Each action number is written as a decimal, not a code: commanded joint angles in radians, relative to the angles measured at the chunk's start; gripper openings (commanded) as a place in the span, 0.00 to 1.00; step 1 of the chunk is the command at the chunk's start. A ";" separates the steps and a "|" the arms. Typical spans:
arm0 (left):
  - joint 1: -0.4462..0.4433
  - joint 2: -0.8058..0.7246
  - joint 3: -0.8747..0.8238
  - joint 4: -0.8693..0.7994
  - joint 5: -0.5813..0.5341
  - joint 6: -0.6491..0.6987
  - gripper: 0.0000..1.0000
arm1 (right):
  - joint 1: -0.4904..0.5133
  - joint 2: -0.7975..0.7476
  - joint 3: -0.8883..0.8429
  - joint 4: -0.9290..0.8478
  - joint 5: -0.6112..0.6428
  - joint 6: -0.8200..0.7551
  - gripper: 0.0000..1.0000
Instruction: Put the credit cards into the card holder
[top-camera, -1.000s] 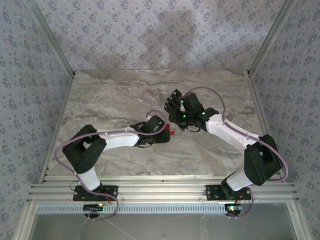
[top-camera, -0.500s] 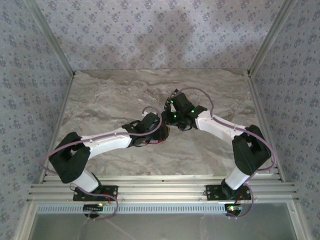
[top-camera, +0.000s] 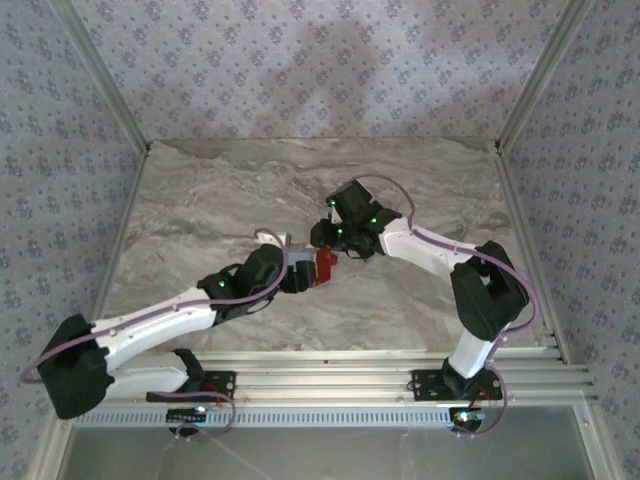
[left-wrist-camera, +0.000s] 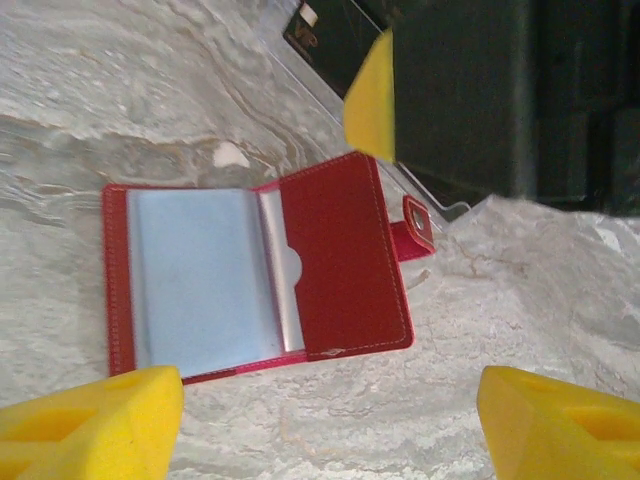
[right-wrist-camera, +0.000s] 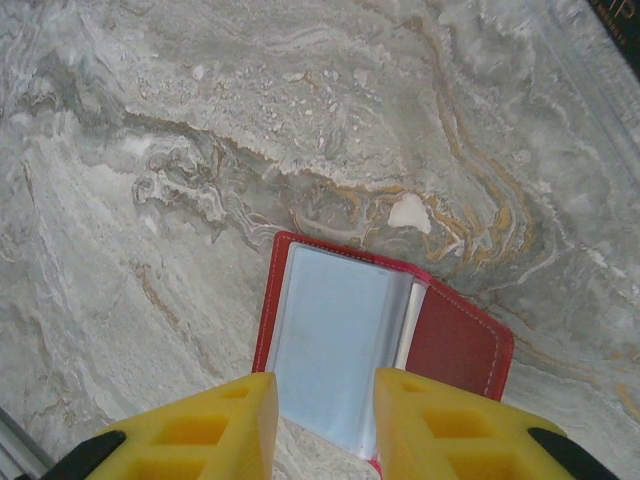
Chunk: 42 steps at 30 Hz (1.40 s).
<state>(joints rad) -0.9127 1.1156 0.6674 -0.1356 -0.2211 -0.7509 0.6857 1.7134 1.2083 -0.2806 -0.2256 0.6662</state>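
While card holder (left-wrist-camera: 340, 270) lies open, left pincer (left-wrist-camera: 325, 415) gapes wide, right pincer (right-wrist-camera: 325, 415) narrowly parted, both empty.

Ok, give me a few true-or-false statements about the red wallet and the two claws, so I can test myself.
1. The card holder lies open on the table. True.
2. A black card is tucked inside it. False: its pale sleeve looks empty.
3. The left gripper is wide open and holds nothing. True.
4. The right gripper hovers far from the card holder. False: it is right over it.
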 joint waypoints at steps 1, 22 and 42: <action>0.040 -0.043 -0.014 -0.062 -0.066 0.002 0.78 | 0.020 0.005 -0.042 -0.004 -0.022 0.006 0.30; 0.340 0.150 0.031 0.000 0.210 0.066 0.82 | 0.023 0.131 -0.201 0.009 0.083 -0.065 0.07; 0.449 0.399 0.054 0.286 0.511 0.000 0.62 | 0.015 0.153 -0.228 0.038 0.092 -0.059 0.06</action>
<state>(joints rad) -0.4709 1.4975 0.6930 0.0887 0.2462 -0.7383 0.7063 1.8053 1.0187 -0.2310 -0.1764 0.6197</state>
